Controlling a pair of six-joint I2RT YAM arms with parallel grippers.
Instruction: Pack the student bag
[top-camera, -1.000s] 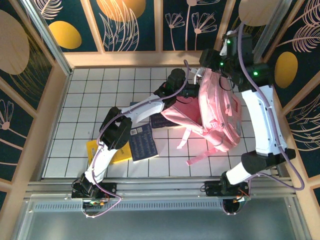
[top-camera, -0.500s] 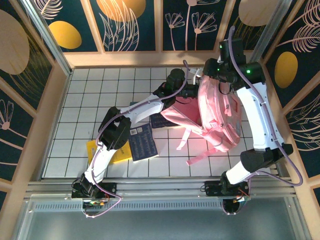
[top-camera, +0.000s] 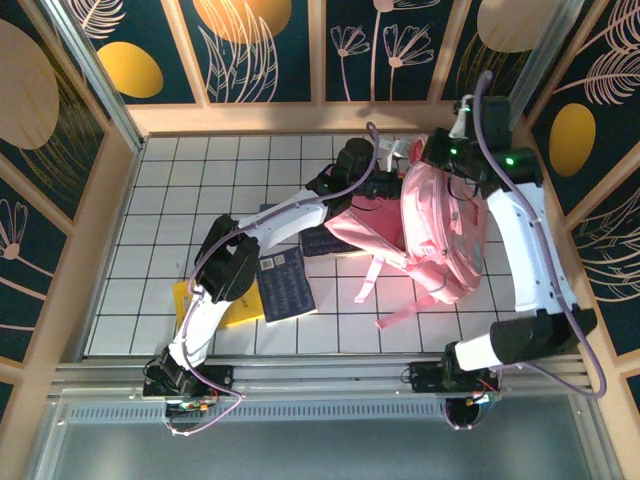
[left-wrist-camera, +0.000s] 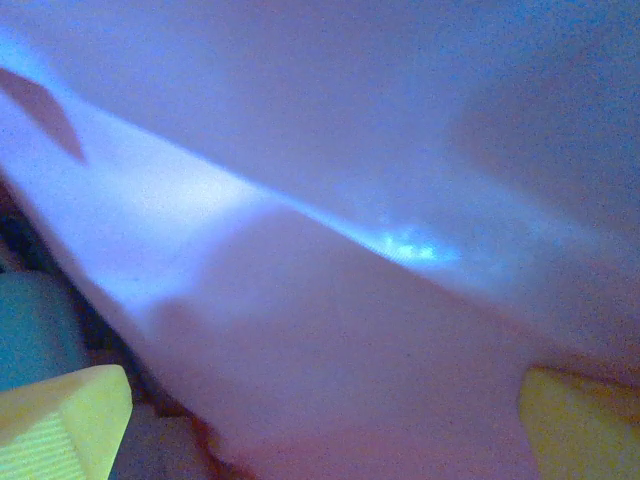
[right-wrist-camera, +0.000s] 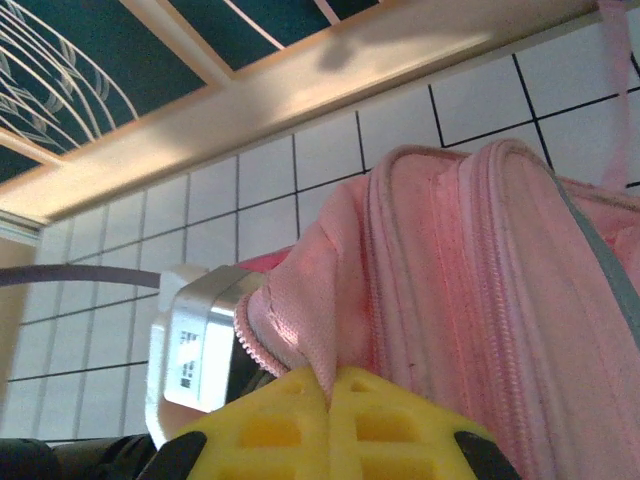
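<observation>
In the top view, the student bag lay on the white tiled table, toward 3 o'clock from the table's middle. Its mouth faced 9 o'clock and its loose straps trailed toward 6 o'clock. The left arm reached across from 7 o'clock, and its far end was buried in the bag's mouth. The right gripper sat at the bag's 12 o'clock end, against the top rim. Outside the bag, a dark blue book lay at 7 o'clock. A yellow flat item was just beside the book at 9 o'clock, partly under the arm. A second dark book touched the bag's edge.

In the left wrist view, the left gripper was released, with its yellow fingertips spread wide at 7 and 5 o'clock. Pale pink material, blurred and very close, spread across between and beyond them. Whether it touched the pads could not be told. A teal shape showed at 9 o'clock, too blurred to name.

In the right wrist view, the right gripper was clenched, its yellow fingertips pressed together at 6 o'clock. They pinched a fold of the bag's pink rim beside the zipper. At 8 o'clock a silver-white part of the left arm sat just outside the bag's rim. The bag's contents were hidden.
</observation>
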